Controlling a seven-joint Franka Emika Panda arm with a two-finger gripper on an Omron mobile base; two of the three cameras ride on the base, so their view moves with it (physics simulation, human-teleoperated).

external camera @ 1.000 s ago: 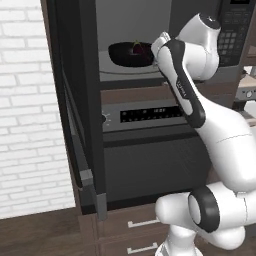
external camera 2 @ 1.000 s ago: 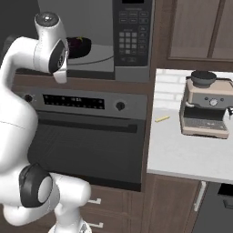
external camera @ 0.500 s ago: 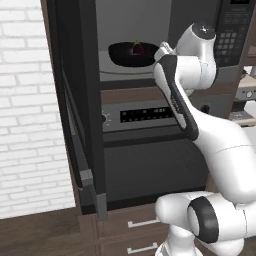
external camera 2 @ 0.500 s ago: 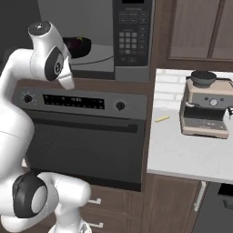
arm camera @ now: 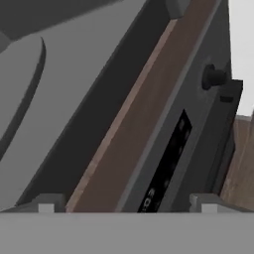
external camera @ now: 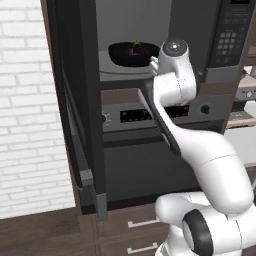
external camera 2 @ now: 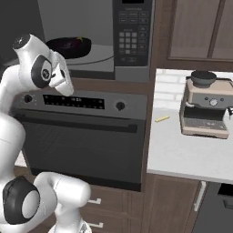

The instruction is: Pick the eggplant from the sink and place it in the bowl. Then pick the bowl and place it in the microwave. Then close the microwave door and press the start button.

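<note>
The microwave (external camera: 227,35) (external camera 2: 132,32) stands open, its door (external camera: 75,115) swung out to the left. Inside, on the turntable, sits the black bowl (external camera: 131,54) (external camera 2: 67,48) with the dark purple eggplant (external camera: 137,48) (external camera 2: 75,43) lying in it. My gripper (arm camera: 126,202) (external camera 2: 63,84) hangs open and empty just outside the microwave's lower front edge, in front of and a little below the bowl. It looks down along the wood strip and the oven panel. The keypad (external camera 2: 132,27) is on the microwave's right side. The sink is out of view.
A wall oven (external camera 2: 77,136) with a display and knobs sits directly below the microwave. To the right, a white counter (external camera 2: 182,154) carries a coffee machine (external camera 2: 205,107) and a small yellow item (external camera 2: 161,119). A white brick wall (external camera: 30,110) stands left of the open door.
My arm has drawn back out of the microwave and the hand has dropped toward the oven panel. The bowl and eggplant stay put inside. The jaws stay open.
</note>
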